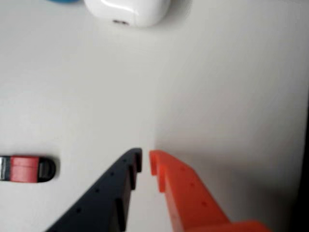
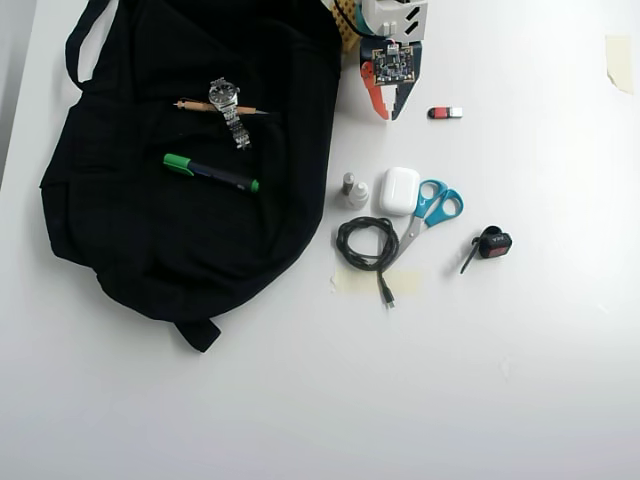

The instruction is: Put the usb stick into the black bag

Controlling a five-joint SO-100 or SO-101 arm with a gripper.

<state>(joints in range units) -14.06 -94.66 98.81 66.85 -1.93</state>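
The arm reached in from the top edge of the overhead view, bent down so that its jaws (image 2: 388, 112) pointed at the white counter (image 2: 520, 380) just right of the bag (image 2: 170, 200). In the wrist view the two tips, one black and one orange, stood close together with only a thin slit between them, pinching nothing, over bare counter (image 1: 231, 87).

The usb stick (image 2: 445, 112) lay flat on the counter a little to the right of the jaws in the overhead view, clear of them. In the wrist view it (image 1: 26, 168) showed at the left edge, red in the middle with a black end, level with the tips but apart from them.

The bag sprawled over the upper left of the counter. On its cloth lay a watch (image 2: 230, 108), a thin pencil (image 2: 200, 105) under it, and a green marker (image 2: 210, 172) lower down.

Below the arm sat a white case (image 2: 398, 190), which also showed at the top of the wrist view (image 1: 128, 10). Beside it were blue scissors (image 2: 432, 208), a coiled black cable (image 2: 365, 243) and a small bottle (image 2: 357, 193). Further right lay a small black-and-red gadget (image 2: 493, 243) with a thin strap.
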